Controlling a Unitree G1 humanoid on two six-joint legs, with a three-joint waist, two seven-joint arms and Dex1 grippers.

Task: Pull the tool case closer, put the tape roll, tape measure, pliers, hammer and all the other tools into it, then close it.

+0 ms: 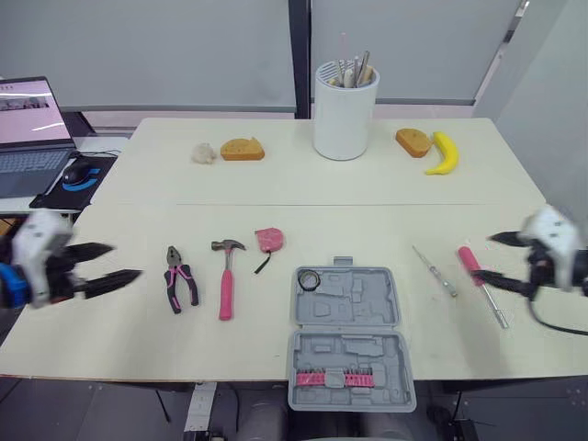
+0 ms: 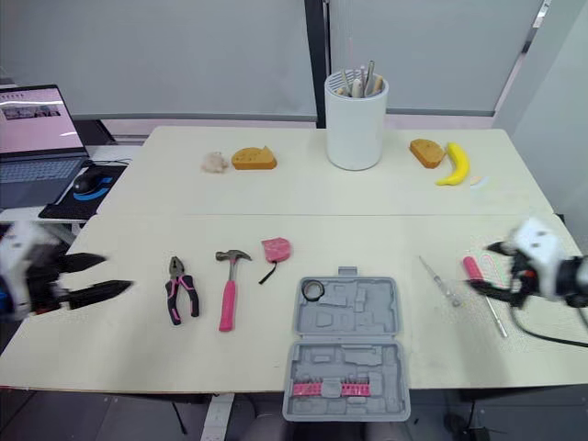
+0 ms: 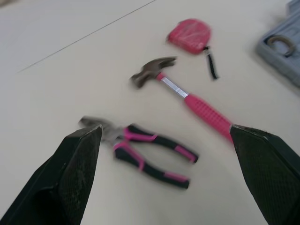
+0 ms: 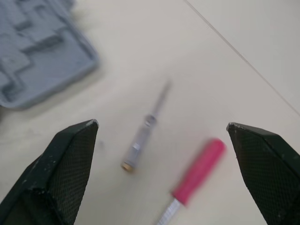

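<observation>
Pale table (image 1: 276,188) holds the pliers (image 1: 179,283) at 3 o'clock of the spread left gripper (image 1: 126,260), long axis 12-to-6, handles at 6.

The place reads as an office or test lab: an open grey laptop (image 1: 28,138) and a black computer mouse (image 1: 78,171) sit on a side desk (image 1: 106,144) beyond the left gripper (image 1: 124,261), and pale grey roller blinds (image 1: 147,50) hang far ahead of it.
</observation>
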